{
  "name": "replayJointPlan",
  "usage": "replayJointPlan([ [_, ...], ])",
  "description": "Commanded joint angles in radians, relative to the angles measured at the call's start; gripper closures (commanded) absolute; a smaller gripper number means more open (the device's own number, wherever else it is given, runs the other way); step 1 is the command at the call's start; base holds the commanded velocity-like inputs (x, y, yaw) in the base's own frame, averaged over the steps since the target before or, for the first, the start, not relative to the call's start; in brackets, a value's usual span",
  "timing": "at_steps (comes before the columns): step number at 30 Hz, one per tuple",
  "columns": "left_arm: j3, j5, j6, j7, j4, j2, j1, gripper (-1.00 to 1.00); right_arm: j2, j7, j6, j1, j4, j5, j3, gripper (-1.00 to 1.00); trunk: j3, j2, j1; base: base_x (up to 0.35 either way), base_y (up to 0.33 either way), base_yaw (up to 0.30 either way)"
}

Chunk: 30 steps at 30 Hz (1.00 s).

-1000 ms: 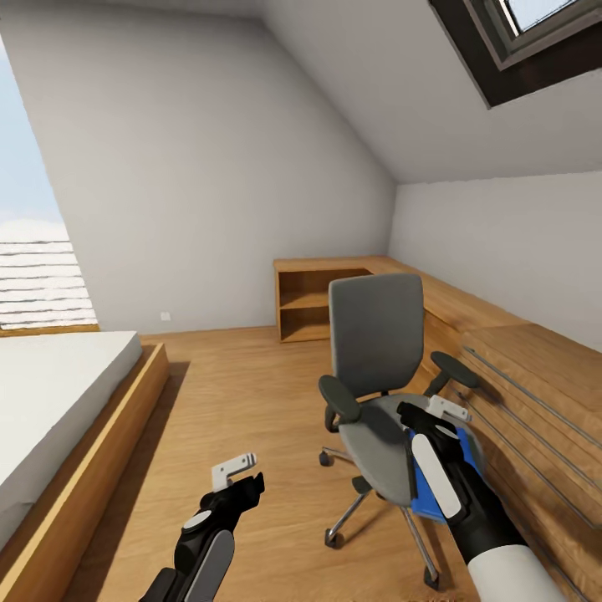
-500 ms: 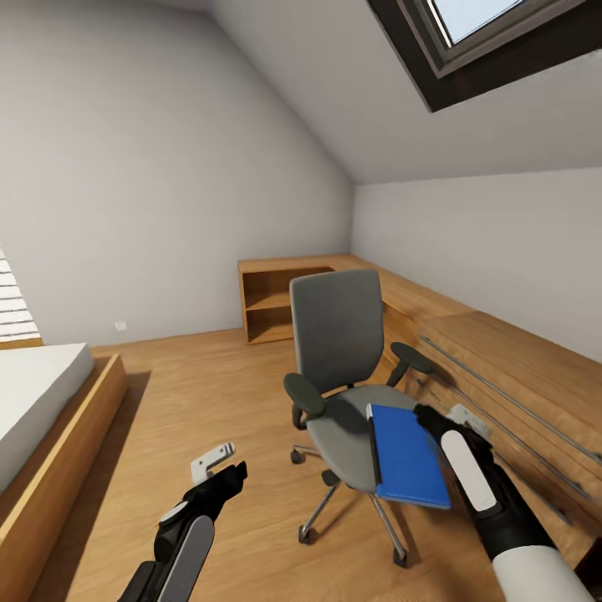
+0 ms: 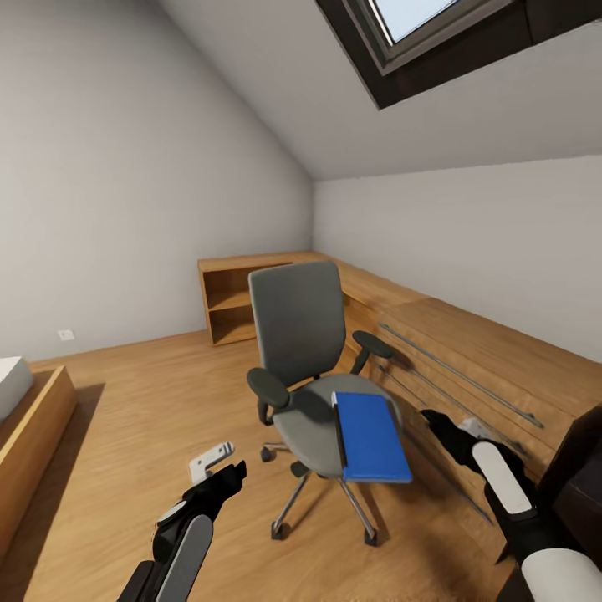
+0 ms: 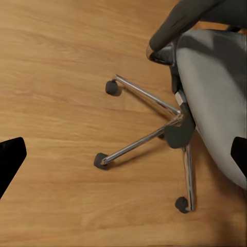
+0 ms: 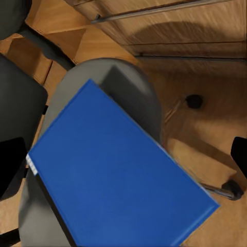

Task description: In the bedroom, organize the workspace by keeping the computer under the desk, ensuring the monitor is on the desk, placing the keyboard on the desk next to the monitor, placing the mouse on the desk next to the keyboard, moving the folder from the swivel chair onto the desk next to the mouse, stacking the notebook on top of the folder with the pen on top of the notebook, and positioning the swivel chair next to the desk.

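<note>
The left gripper (image 3: 219,465) hangs low over the wood floor (image 3: 142,401) with its fingers spread and nothing between them; the chair (image 3: 305,368) stands just ahead and to the right of its tips, chrome base (image 4: 154,131) and casters on the floor. On the chair's grey seat lies the blue folder (image 3: 369,435), flat, its front edge overhanging the seat rim. The right gripper (image 3: 456,431) sits just right of the folder, apart from it, fingers spread either side of it in the wrist view, with the wooden cabinet (image 3: 493,359) beyond.

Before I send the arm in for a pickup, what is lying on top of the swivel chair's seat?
A blue folder lies flat on the swivel chair seat, its near end overhanging the front edge. Nothing rests on the folder. The seat beneath it is covered, so anything under it cannot be seen.
</note>
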Motion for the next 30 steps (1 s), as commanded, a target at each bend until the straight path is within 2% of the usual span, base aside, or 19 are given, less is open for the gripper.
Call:
replayJointPlan([
  [1,-0.001,0.009,0.002,0.009,-0.001,0.000,-0.001,-1.00,-0.005,0.006,0.004,-0.001,0.005,-0.017,-0.001,-1.00,-0.004,-0.008,0.004,0.000,0.000,-0.293],
  [7,-0.001,0.009,0.002,0.009,-0.002,0.000,-0.001,-1.00,-0.035,0.082,0.010,-0.001,0.035,-0.073,-0.002,-1.00,-0.023,-0.050,0.027,0.000,0.000,-0.293],
  [8,-0.001,0.009,0.002,0.009,-0.002,0.000,-0.001,-1.00,-0.044,0.106,0.020,-0.001,0.045,-0.093,-0.002,-1.00,-0.026,-0.057,0.031,0.000,0.000,-0.274],
  [14,-0.001,0.009,0.002,0.009,-0.001,0.000,-0.001,-1.00,-0.045,0.116,0.025,-0.001,0.050,-0.103,-0.001,-1.00,-0.044,-0.099,0.054,0.000,0.000,-0.120],
  [30,-0.003,0.009,0.002,0.009,-0.001,0.000,-0.001,-1.00,-0.037,0.121,0.026,-0.001,0.052,-0.105,0.007,-1.00,-0.094,-0.211,0.115,0.000,0.000,-0.004],
])
